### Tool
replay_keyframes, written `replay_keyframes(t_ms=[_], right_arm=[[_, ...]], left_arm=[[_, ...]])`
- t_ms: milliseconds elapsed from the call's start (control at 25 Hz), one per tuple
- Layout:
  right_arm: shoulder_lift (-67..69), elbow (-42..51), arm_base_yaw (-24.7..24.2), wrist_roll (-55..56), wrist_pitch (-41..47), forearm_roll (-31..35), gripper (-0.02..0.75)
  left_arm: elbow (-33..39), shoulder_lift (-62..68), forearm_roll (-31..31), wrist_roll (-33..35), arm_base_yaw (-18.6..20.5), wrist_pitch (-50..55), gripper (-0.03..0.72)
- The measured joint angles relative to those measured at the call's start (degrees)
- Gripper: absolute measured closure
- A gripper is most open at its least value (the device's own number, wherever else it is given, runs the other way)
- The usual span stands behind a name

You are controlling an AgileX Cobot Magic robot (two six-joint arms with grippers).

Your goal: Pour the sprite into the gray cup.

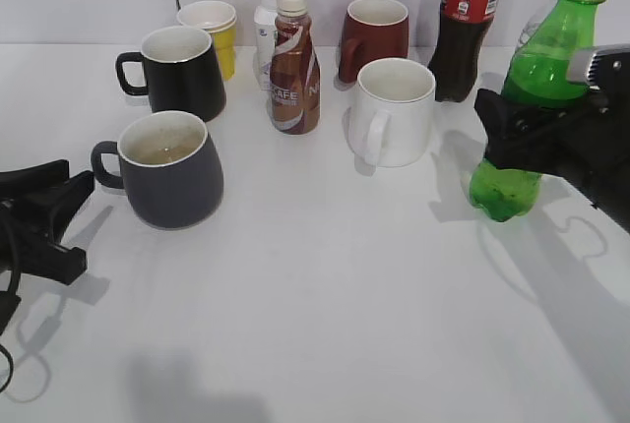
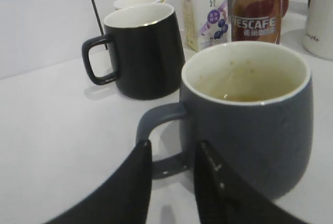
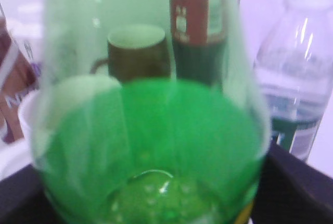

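The sprite (image 1: 520, 138) is being seen between the open jaws of the right gripper (image 1: 536, 128) at the right side of the bench (image 1: 325, 295), leaning a little with its open neck up; whether its base is touching the bench cannot be told. In the right wrist view the green bottle wall (image 3: 151, 130) is filling the frame between the dark jaws, but the gripper is being judged open around it. The gray cup (image 1: 167, 167) is standing upright at the left, well apart from the bottle, its handle pointing toward the left gripper (image 1: 44, 216). In the left wrist view the two fingers (image 2: 132, 187) are being shown slightly parted, just in front of the cup handle (image 2: 158, 140), with nothing clasped. The step in hand is being judged as the right gripper drawing back from the bottle. The bottle is best being kept neck-up until the mouth is above the cup's rim, then tipped slowly, the cup being steadied by its handle if needed. A pale liquid is already sitting in the cup, so overfilling is being noted as a risk. The white mug (image 1: 394, 113) and the coffee bottle (image 1: 293, 64) are standing between the two, nearest the path; the black mug (image 1: 182, 74) is standing just behind the cup.
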Motion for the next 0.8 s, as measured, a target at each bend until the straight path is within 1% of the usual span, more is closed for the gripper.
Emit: replay_keyframes(t_ms=[120, 200, 280, 400, 520, 680, 800], right_arm=[[-2.56, -0.08, 0.00, -0.31, 0.50, 0.00, 0.130], [-5.60, -1.05, 0.00, -0.49, 2.46, 0.00, 0.130], [-8.81, -2.84, 0.00, -1.00, 6.99, -0.07, 0.130], [-14.09, -6.36, 0.00, -1.47, 14.68, -1.93, 0.130], [-19.63, -10.09, 0.00, -1.59, 22.10, -3.81, 0.130], [-27.50, -14.04, 0.00, -1.75, 32.12, -8.44, 0.130], [-33.45, -15.03, 0.00, -1.75, 38.06, -11.32, 0.132]], left_arm=[[0.00, -3.14, -0.27, -0.82, 0.00, -0.07, 0.459], [0.00, -5.68, -1.19, -1.07, 0.00, 0.02, 0.459], [0.00, -9.03, -2.72, -1.12, 0.00, 2.03, 0.459], [-0.69, -14.54, -4.63, -1.18, 0.00, 8.41, 0.456], [-3.50, -21.24, -5.35, -1.24, 0.00, 19.04, 0.456], [-10.64, -32.19, -7.85, -1.24, 0.00, 40.00, 0.455], [-16.63, -40.84, -8.18, -1.24, 0.00, 55.28, 0.451]])
